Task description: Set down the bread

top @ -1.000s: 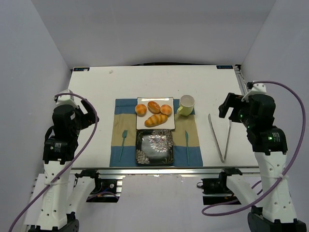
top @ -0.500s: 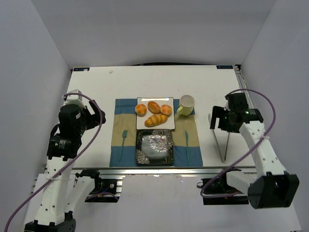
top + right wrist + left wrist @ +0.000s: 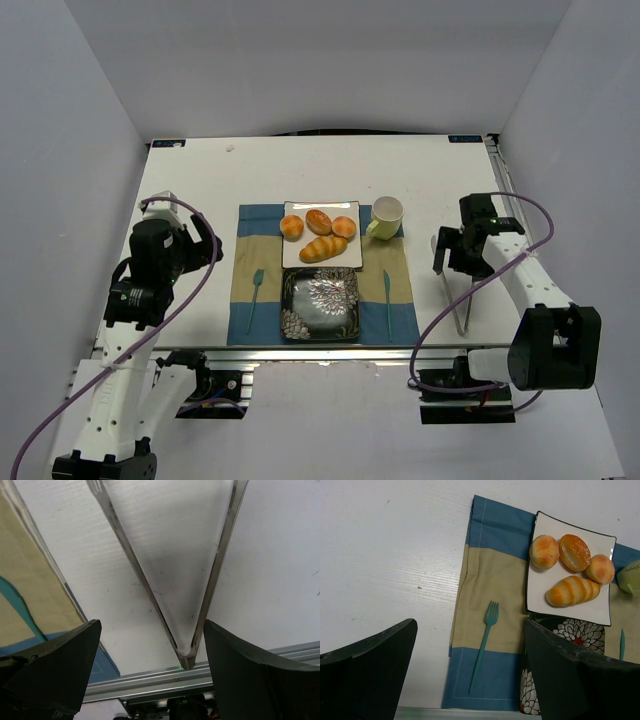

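Pincer on the left arm hangs wide and empty over the bare table, left of the blue-and-tan placemat. Our right pincer is just as wide and just as empty, low over the metal tongs, whose two arms run between its fingers. The tongs lie near to far, hinge at the near end, arms spreading away from us.

We find the bread on the white square plate, along its far side, with a rounder bun close on either hand and the long ridged loaf just near of it. Its long axis runs roughly left to right, tilted a little.

From the left pincer the bread lies to the right and slightly farther; from the right pincer it lies to the left, with the yellow-green cup between. We judge the two about equally distant. The right pincer's place over the tongs suggests to us that the tool comes first. The dark flowered plate, directly near of the white one, looks the likely landing place.
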Motion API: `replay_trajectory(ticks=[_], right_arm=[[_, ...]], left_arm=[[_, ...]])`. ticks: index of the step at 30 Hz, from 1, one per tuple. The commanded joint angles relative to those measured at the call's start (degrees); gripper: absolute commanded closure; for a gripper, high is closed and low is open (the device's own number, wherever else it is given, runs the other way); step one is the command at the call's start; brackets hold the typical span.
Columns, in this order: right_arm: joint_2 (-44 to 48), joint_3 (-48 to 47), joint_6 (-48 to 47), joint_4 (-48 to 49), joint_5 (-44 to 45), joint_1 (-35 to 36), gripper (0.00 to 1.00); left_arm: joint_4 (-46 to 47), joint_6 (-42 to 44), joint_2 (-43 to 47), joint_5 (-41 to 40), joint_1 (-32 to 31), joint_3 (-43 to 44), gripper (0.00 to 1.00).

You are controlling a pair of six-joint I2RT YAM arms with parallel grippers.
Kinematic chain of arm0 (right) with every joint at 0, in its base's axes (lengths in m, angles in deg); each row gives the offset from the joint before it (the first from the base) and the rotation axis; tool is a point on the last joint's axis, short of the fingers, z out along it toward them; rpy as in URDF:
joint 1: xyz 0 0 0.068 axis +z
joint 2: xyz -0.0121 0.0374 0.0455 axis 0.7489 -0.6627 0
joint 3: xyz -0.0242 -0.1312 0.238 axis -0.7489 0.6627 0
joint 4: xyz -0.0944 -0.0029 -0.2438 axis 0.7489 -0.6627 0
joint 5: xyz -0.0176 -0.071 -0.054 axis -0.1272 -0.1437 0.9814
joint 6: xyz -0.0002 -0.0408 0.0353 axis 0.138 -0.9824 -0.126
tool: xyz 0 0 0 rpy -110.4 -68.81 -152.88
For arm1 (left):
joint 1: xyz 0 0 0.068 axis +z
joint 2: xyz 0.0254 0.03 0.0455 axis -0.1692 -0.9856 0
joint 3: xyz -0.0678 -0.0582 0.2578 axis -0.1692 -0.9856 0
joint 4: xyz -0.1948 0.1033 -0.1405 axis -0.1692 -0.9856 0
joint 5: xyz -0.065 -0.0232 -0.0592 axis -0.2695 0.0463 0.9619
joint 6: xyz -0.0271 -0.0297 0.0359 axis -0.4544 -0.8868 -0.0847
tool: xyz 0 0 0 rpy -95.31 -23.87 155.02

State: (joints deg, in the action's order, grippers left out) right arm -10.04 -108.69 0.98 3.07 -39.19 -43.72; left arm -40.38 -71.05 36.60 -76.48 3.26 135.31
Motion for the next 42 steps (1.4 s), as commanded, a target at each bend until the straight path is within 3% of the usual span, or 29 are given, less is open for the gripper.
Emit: replay_trajectory(ticks=[1, 7, 10, 13, 23, 42], right_arm=[[0.8, 2.4, 4.7, 1.6, -1.4, -1.3, 0.11], [5.7, 9.0, 12.9, 5.8, 0.5, -3.1, 0.11], [6.5, 11.6, 12.7, 7.3, 3.8, -4.5, 0.11], [7.8, 14.0, 11.0, 10.4, 0.1, -8.4, 0.11], [5.0, 13.7, 11.3, 10.8, 1.5, -10.0, 0.11], [0.3, 13.5, 5.5, 14.3, -9.2, -10.1, 0.11]], left_arm=[[1.1, 0.7, 0.4, 0.9, -0.2, -0.1, 0.02], [1.7, -0.1, 0.8, 1.5, -0.2, -1.4, 0.02], [2.1, -0.2, 0.7, 2.0, -0.2, -1.5, 0.02], [1.5, 0.0, 0.9, 1.7, -0.2, -1.2, 0.02], [0.8, 0.4, 1.0, 1.6, -0.2, -0.7, 0.02], [1.2, 0.0, 1.5, 1.6, -0.2, -2.0, 0.02]])
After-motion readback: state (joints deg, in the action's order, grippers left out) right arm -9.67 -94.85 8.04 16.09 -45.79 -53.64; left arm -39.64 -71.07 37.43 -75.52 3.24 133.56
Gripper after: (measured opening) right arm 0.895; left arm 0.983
